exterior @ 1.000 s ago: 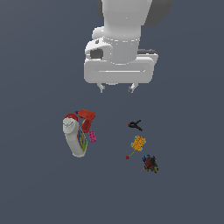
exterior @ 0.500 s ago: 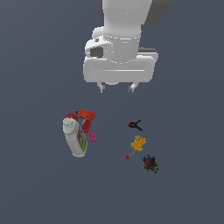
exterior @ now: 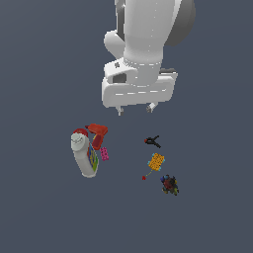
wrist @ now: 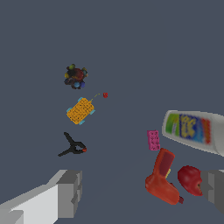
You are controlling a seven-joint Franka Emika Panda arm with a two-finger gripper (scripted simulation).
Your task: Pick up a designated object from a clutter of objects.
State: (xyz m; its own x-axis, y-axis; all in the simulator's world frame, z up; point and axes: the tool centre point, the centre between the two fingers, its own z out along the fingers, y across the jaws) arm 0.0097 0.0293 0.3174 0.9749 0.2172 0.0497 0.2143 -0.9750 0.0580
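Clutter lies scattered on a plain dark grey surface (exterior: 39, 217), in two loose groups. At the exterior view's left a white bottle (exterior: 84, 157) stands upright, its top white and a colourful label along its body; whether anything is inside it cannot be told. Just beside the bottle lies a red drill (exterior: 97, 136), and a small pink block (exterior: 105, 154) sits close by the drill's lower end, near the bottle's label.

Toward the exterior view's right, well apart from that group, lies the black clamp (exterior: 152, 142). It is among the smallest items: black, with thin pointed prongs spread apart and a tiny red tip at one end. In the wrist view the clamp (wrist: 72, 146) shows two prongs splayed wide and the red spot on the opposite side. It lies alone on the surface, touching nothing. Below it in the exterior view comes an orange waffle block (exterior: 156, 162), with a tiny red bead (exterior: 144, 178) near it, then a dark multicoloured lump (exterior: 169, 185) furthest out.

The pincer (exterior: 134, 109) hangs above the surface, over the gap between the two groups, its fingers (wrist: 69, 192) spread wide apart and holding nothing.
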